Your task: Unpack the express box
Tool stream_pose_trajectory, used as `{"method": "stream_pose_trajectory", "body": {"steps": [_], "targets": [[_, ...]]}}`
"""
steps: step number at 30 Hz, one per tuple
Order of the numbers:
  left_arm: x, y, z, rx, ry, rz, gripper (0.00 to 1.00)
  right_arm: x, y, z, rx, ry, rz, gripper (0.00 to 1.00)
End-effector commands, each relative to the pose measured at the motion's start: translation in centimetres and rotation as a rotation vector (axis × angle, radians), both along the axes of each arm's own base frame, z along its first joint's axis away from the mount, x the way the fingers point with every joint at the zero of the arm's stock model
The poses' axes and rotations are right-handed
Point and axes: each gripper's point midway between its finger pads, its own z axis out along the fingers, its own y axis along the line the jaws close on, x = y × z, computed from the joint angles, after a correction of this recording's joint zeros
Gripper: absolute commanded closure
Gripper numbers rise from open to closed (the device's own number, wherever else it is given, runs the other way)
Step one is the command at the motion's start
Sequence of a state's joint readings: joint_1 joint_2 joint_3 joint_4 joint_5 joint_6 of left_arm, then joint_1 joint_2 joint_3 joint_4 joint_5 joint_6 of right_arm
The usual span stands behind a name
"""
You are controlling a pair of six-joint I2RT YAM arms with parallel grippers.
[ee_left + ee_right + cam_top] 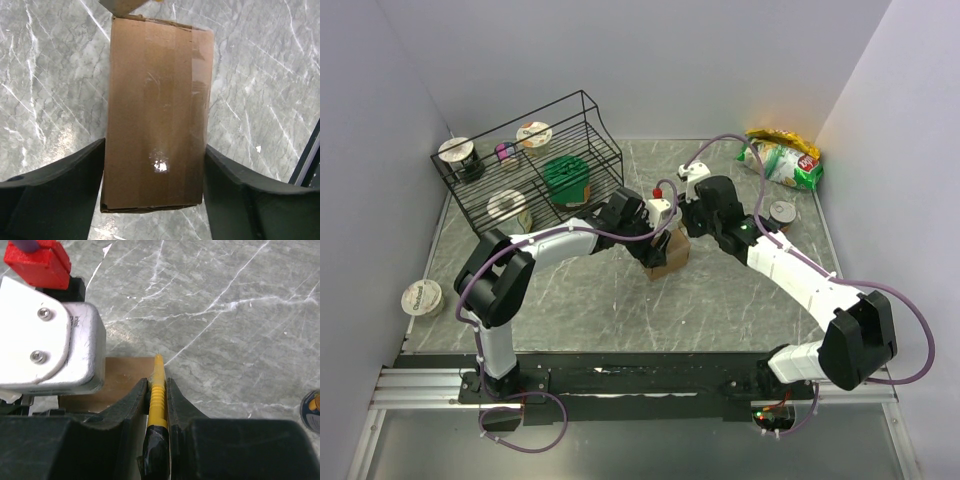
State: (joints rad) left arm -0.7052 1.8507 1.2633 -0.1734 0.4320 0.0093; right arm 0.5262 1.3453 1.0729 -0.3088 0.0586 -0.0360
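We see the express box [155,120], a small brown cardboard carton with clear tape along its face, sitting just in front of the wire rack [535,160].

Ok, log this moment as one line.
stage: cutting tape | left gripper: jaws open, straddling express box | right gripper: shut on yellow cutter, tip at box top | box: still taped

Seen from high behind both arm bases, facing down across the grey marbled tabletop [720,300]. Shot close from each wrist, pointing down. Shared by all three: the small brown cardboard carton [669,254].
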Motion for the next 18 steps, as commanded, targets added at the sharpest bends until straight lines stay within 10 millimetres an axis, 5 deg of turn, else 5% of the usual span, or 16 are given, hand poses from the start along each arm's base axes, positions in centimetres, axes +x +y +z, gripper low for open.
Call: {"method": "stream_pose_trajectory", "body": {"steps": [1, 7, 18], "targets": [[0.4, -0.4, 0.0, -0.036, 0.023, 0.031, 0.3, -0.5, 0.0, -0.2, -0.025, 0.002, 0.005, 1.0], [0.9, -0.5, -0.5, -0.041, 0.049, 0.092, 0.44, -2.3, 0.4, -0.3, -0.05, 0.032, 0.019, 1.0], [2.5, -0.5, -1.3, 0.011, 0.012, 0.171, 0.53, -5.2, -1.1, -0.8, -0.098, 0.111, 0.044, 1.0]]}}
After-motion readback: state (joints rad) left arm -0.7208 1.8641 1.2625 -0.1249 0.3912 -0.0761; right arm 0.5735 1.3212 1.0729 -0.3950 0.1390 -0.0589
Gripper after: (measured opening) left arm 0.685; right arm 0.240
